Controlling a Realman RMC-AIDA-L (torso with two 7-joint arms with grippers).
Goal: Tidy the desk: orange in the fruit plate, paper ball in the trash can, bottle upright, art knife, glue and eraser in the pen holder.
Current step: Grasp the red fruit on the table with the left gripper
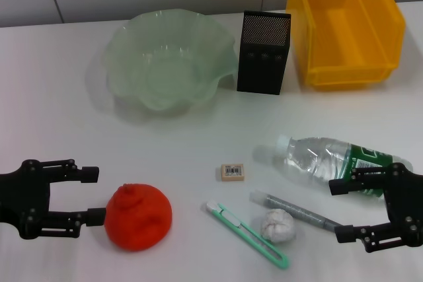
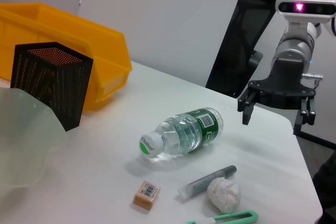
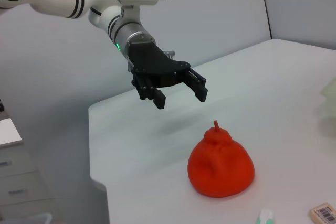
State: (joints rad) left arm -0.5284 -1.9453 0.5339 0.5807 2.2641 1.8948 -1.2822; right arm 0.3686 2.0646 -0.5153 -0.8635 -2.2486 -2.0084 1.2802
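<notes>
At the lower left of the head view, the left claw (image 1: 92, 193) stood beside the orange (image 1: 138, 217), its fingers spread wide and holding nothing. The lower finger was higher than the fruit, with a gap between them; the upper finger was clear of it. Nothing was tidied yet, so the step in hand was probably the orange. To do it well, I think the claw should come more over the fruit, so that both fingers pass its widest part, and close gently because the orange looks soft and uneven. After that it must lift high enough to clear the wavy rim of the plate (image 1: 125, 37), which was in the upper middle-left, well apart from the fruit.

At the lower right, the right claw (image 1: 340, 211) was also wide and empty. Its upper finger was over the green label of the bottle (image 1: 330, 161), which lay on its side on the worktop (image 1: 59, 123); I cannot tell if it touched. The glue (image 1: 294, 210), the paper ball (image 1: 277, 225), the knife (image 1: 248, 234) and the eraser (image 1: 232, 172) lay in the lower middle. The holder (image 1: 264, 53) and the yellow bin (image 1: 345, 24) stood at the top right.
</notes>
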